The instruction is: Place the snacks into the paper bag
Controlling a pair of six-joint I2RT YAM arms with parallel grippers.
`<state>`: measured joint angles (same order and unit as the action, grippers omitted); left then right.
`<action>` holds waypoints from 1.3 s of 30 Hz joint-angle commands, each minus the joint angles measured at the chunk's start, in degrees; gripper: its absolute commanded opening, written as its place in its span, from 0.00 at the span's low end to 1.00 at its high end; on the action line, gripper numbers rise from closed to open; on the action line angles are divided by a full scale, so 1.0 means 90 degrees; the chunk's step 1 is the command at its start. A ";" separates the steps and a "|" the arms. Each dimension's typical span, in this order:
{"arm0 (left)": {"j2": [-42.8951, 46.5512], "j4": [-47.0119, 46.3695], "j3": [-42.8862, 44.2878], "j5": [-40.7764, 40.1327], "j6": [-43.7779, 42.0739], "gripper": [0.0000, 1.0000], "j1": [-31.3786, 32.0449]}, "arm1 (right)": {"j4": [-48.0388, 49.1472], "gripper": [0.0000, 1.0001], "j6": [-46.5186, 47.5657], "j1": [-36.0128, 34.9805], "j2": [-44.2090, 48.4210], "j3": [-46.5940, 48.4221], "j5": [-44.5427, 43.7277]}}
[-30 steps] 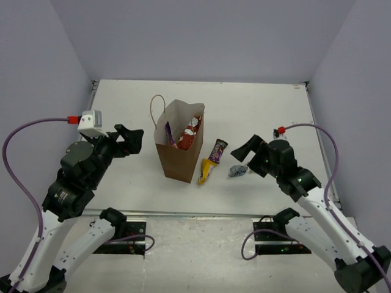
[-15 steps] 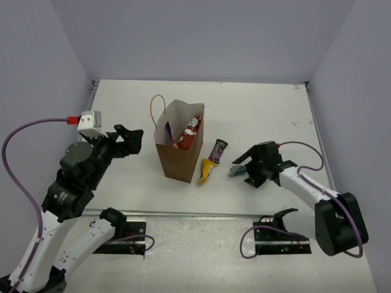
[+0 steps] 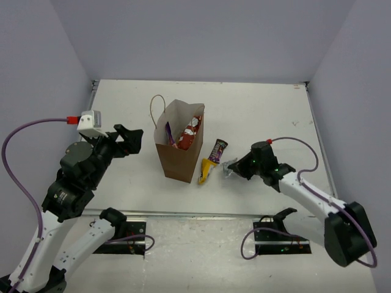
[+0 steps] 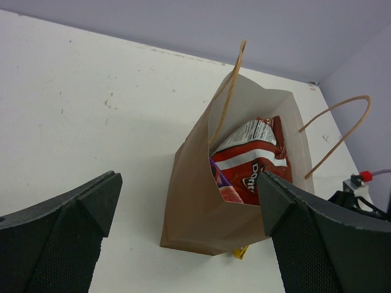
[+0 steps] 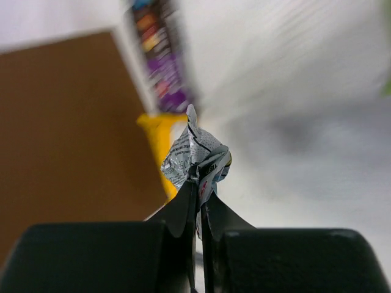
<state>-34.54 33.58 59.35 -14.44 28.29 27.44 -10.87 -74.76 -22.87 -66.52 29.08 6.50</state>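
Note:
The brown paper bag (image 3: 178, 157) stands upright mid-table, with a red chip bag (image 3: 190, 133) and a purple packet (image 3: 170, 135) inside. The left wrist view looks into the paper bag (image 4: 208, 201) at the chip bag (image 4: 253, 159). Right of it lie a dark purple bar (image 3: 218, 150) and a yellow wrapper (image 3: 207, 170). My right gripper (image 3: 235, 166) is shut on a crumpled grey wrapper (image 3: 229, 166). The right wrist view shows the jaws (image 5: 200, 183) pinching that wrapper (image 5: 192, 152) just above the table. My left gripper (image 3: 131, 139) hangs open, left of the bag.
The bag's loop handle (image 3: 156, 107) sticks up at its far left; a second handle (image 4: 342, 125) arcs off its right side. Purple walls enclose the white table (image 3: 256, 110) on three sides. The bar (image 5: 160, 55) and yellow wrapper (image 5: 160, 137) lie just beyond my right fingers.
My right arm dropped low and reached left to the grey wrapper; its jaws went from open to shut on it, and the wrapper shifted slightly left. The left arm stayed still.

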 commanded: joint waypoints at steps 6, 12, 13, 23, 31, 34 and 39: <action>-0.0029 -0.0245 -0.0052 -0.0095 -0.0048 1.00 0.0008 | -0.1135 0.00 0.2084 -0.2466 0.1708 0.2118 -0.0712; 0.0010 -0.0157 0.0026 -0.0115 -0.0038 1.00 -0.0002 | -0.1350 0.00 0.3276 -0.3503 0.1552 0.3525 -0.1318; 0.0020 -0.0138 0.0036 -0.0134 -0.0038 1.00 0.0008 | -0.1418 0.00 0.3423 -0.3561 0.1358 0.3884 -0.1318; -0.0009 -0.0177 -0.0071 -0.0154 -0.0009 1.00 0.0008 | -0.2493 0.00 0.4850 -0.3495 -0.0840 0.7021 -0.0859; -0.0019 -0.0128 -0.0052 -0.0154 0.0011 1.00 0.0008 | -0.2415 0.21 0.4615 -0.2283 -0.2090 0.8310 0.0508; -0.0019 -0.0128 -0.0052 -0.0164 0.0001 1.00 -0.0002 | -0.2405 0.76 0.4674 -0.2244 -0.2364 0.8720 0.0333; -0.0019 -0.0099 -0.0042 -0.0183 -0.0009 1.00 0.0008 | -0.2600 0.99 0.4742 -0.2205 -0.2336 0.9074 0.0410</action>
<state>-34.63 33.58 59.11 -15.38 28.36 27.44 -33.47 -33.21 -42.70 -89.62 107.13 8.34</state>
